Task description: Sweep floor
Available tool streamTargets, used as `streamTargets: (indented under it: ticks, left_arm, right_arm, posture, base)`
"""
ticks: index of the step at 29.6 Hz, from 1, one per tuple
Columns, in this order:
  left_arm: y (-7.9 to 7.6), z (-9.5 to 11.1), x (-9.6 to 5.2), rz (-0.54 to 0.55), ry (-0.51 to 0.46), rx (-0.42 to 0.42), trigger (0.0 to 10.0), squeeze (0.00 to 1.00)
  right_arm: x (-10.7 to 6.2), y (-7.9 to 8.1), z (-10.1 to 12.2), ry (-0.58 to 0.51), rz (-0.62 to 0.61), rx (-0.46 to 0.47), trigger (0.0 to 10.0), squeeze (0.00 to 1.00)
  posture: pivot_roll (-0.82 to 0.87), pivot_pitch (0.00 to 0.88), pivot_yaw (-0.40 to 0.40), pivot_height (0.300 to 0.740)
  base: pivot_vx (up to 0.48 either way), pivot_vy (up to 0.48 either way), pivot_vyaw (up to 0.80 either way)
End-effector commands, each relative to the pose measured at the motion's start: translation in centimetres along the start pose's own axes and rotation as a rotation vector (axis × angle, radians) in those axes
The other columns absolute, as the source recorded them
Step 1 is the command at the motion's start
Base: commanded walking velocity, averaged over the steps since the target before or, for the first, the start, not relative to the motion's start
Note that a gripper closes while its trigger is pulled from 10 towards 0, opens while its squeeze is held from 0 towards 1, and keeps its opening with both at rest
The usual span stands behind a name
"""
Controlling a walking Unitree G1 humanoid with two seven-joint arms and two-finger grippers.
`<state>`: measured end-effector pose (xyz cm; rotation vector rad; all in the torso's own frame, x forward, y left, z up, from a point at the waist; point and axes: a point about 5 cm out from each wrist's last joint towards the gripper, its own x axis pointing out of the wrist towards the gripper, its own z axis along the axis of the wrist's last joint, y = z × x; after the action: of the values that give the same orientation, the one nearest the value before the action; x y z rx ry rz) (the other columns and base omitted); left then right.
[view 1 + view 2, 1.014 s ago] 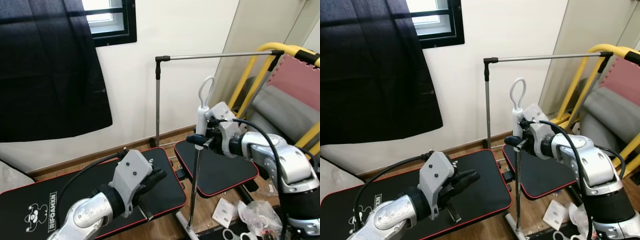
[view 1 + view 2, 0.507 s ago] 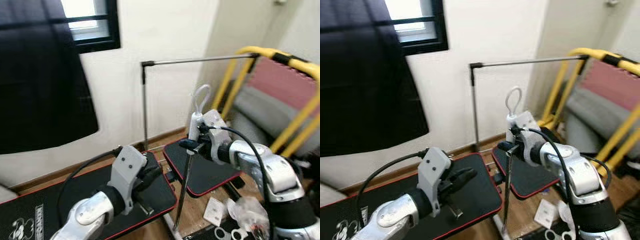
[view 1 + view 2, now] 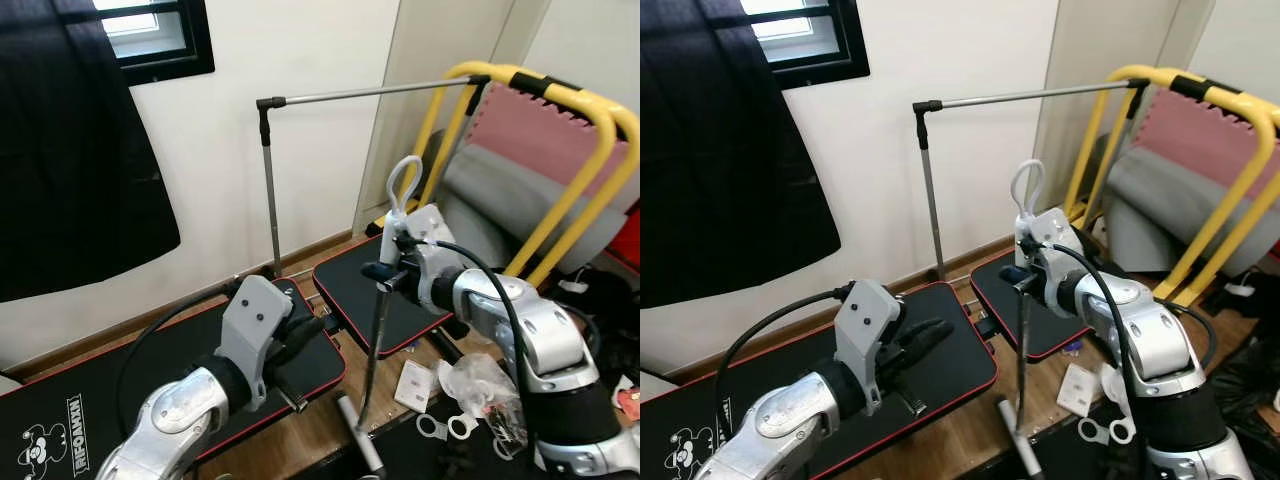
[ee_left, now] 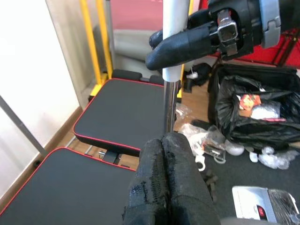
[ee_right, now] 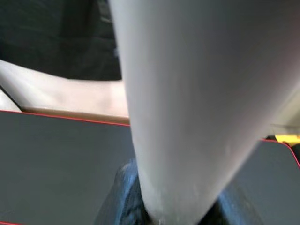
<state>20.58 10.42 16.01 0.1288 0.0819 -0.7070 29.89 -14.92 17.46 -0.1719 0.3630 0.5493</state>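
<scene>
A broom with a white looped handle top (image 3: 404, 187) and a thin metal shaft (image 3: 371, 352) stands nearly upright, its lower end (image 3: 356, 448) near the wooden floor. My right gripper (image 3: 385, 272) is shut on the broom at the lower end of the white part; the right wrist view looks close along that white handle (image 5: 187, 117). My left gripper (image 3: 302, 334) hovers over the black bench pad to the left of the shaft, shut with nothing in it. In the left wrist view its fingertips (image 4: 166, 183) are pressed together, with the broom shaft (image 4: 170, 105) just beyond them.
Two black red-edged bench pads stand raised above the floor. A clothes rail (image 3: 360, 95) and a yellow frame (image 3: 545, 95) with pink and grey pads stand behind. Plastic bags and litter (image 3: 470, 385) and a black bag (image 4: 253, 112) lie at the right.
The whole picture has shifted as the camera turned, bringing more of the yellow frame and the litter into view. The broom stays in my right gripper, its shaft slightly more tilted.
</scene>
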Motion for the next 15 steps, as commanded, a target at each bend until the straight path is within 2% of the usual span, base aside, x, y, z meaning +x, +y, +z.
streamTargets:
  ticks: [1,8,10,13,15]
  left_arm:
    - [0.1,-0.3,0.0,0.067,0.016,-0.017,10.0,0.00]
    - [-0.1,-0.4,0.2,0.064,0.018,-0.017,10.0,0.00]
    - [-0.1,-0.4,0.2,0.065,0.016,-0.016,10.0,0.00]
    - [0.1,-0.4,0.2,0.075,0.015,-0.008,10.0,0.00]
    - [0.5,-0.5,0.2,0.102,0.016,0.011,10.0,0.00]
  right_arm:
    - [-0.2,-0.7,0.8,-0.045,-0.041,-0.005,10.0,0.00]
    - [0.0,-1.1,1.2,-0.089,-0.090,0.002,10.0,0.00]
    - [0.0,-1.2,1.4,-0.099,-0.105,0.003,10.0,0.00]
    - [0.0,-1.4,1.6,-0.119,-0.128,0.012,10.0,0.00]
    - [0.0,-1.5,1.9,-0.152,-0.142,0.010,10.0,0.00]
  posture:
    - [-0.07,0.008,-0.088,0.740]
    - [-0.07,0.000,-0.085,0.740]
    - [-0.07,0.000,-0.084,0.740]
    - [-0.07,0.000,-0.082,0.740]
    - [-0.07,0.001,-0.081,0.740]
  base:
    - [-0.304,0.000,-0.80]
    - [-0.294,0.000,-0.80]
    - [-0.247,0.000,0.00]
    - [0.000,0.000,0.00]
    - [0.000,0.000,-0.80]
